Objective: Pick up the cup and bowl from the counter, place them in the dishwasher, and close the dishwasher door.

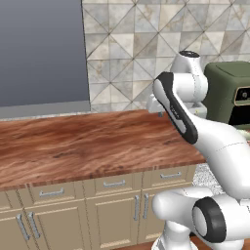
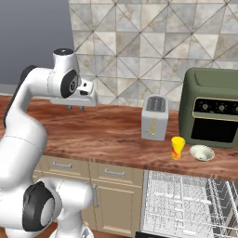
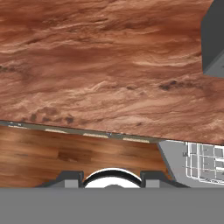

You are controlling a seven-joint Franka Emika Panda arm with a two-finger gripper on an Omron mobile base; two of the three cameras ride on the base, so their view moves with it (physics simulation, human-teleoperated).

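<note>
Reddish-brown wood: the counter (image 2: 111,132) runs the full width over beige cabinets (image 1: 112,207), and its wide left stretch under the arm lies bare.
Wall: grey and tan triangle-patterned tile (image 2: 153,42) behind the counter, with a flat grey-blue panel (image 1: 41,51) at the left.
Arm: the white arm (image 2: 28,116) is folded high over the counter's left part, well apart from the dishes.
Oven: a dark green boxy oven (image 2: 211,107) sits at the far right of the counter, against the wall.
Dishwasher: it stands open below the counter at the right, with the white-grey wire rack (image 2: 186,204) pulled out and nothing in the part that shows; the dishwasher door is not clear enough to describe.
Toaster: a silver toaster (image 2: 155,117) stands left of the oven.
Gripper: the gripper (image 2: 76,108) hangs above bare wood, pointing down; I cannot tell whether its jaws are apart or together, and nothing is seen held between them.
Bowl: the pale bowl (image 2: 202,153) rests on the counter in front of the oven, near the front edge.
Cup: the yellow cup (image 2: 177,148) stands upright just beside the bowl, on its left, apart from it.
Progress: by my reading nothing is done yet; both dishes wait on the counter, so two pick-ups, two placements in the rack and the door closing all remain.
</note>
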